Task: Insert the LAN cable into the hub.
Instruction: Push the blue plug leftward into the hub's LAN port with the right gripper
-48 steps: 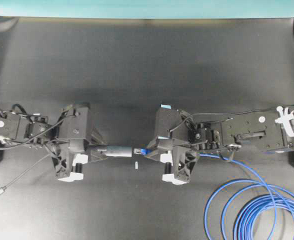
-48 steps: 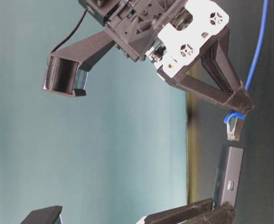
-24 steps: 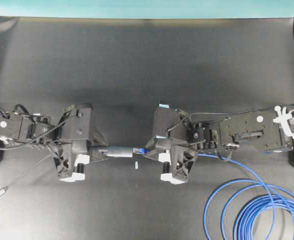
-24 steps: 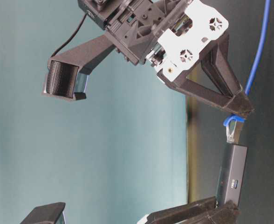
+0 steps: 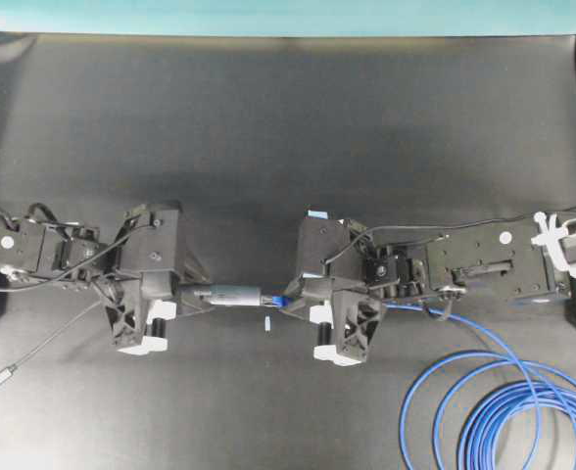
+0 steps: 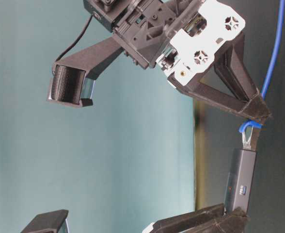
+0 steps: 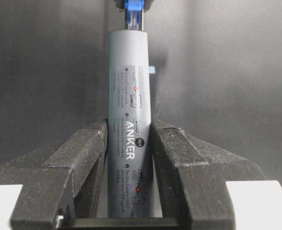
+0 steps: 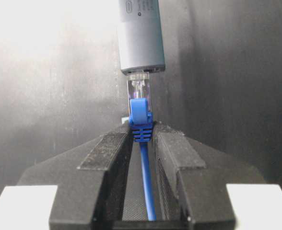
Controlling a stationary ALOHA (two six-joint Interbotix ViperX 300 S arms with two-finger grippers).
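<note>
The hub, a slim grey bar, is held level above the black table with my left gripper shut on its rear half. My right gripper is shut on the blue boot of the LAN cable, just behind the clear plug. The plug lines up with the hub's end, and its tip sits just inside the port there. Seen from table level, the plug meets the hub's top end under the right fingers. The cable runs back to coils at the lower right.
A small white scrap lies on the table right under the plug. The hub's thin grey lead trails left to a silver plug. A teal wall borders the table's far edge.
My right gripper has moved left with the plug. The gap to the hub has closed and the plug's tip now enters the hub's end. The left gripper has not moved.
</note>
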